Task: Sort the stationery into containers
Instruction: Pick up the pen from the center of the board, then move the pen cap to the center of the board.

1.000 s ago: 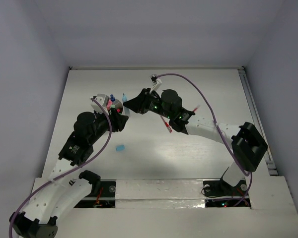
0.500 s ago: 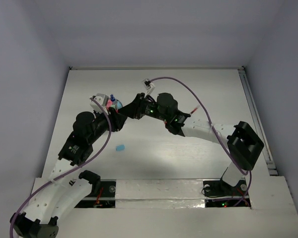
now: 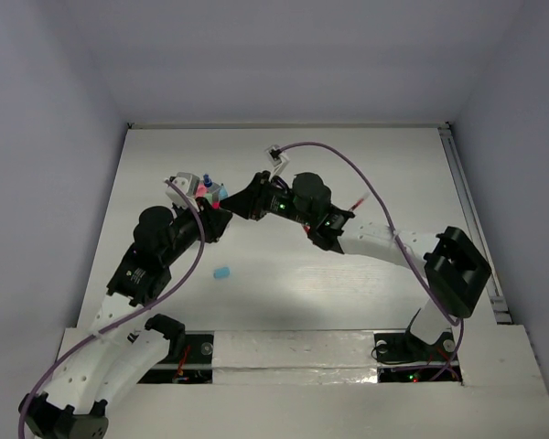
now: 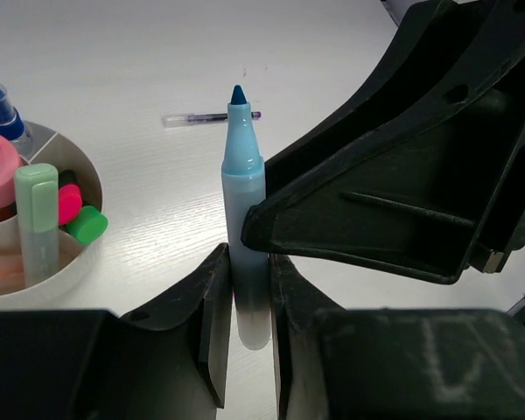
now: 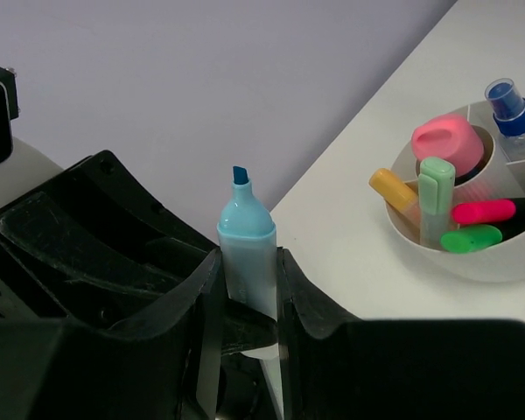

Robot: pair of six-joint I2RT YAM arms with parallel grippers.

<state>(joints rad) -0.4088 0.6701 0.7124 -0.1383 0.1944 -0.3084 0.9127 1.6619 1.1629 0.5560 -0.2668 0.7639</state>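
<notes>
A light-blue eraser [image 3: 222, 273] is seen lying loose toward the near left of the table [image 3: 284, 146], outside any container. Beyond it, left of the table's centre, a blue-white marker [image 4: 242, 192] is held upright, tip up, by both arms at once. The left gripper [image 4: 248, 276] is closed tight on its white lower barrel, and the right gripper [image 5: 248, 271] is clamped on the barrel below the blue shoulder, in what is judged to be a hand-over. Just beside them stands the divided white cup [image 5: 499, 262], already loaded with a pink marker [image 5: 482, 211], a green marker [image 5: 470, 237], an orange marker [image 5: 393, 188] and a mint-capped one [image 5: 437, 197]. Two red pens lie right of centre, partly hidden by the right arm, and a thin dark pen [image 4: 212, 116] lies beyond the marker. The sorting is judged well advanced, with the held marker, the eraser and three pens left.
</notes>
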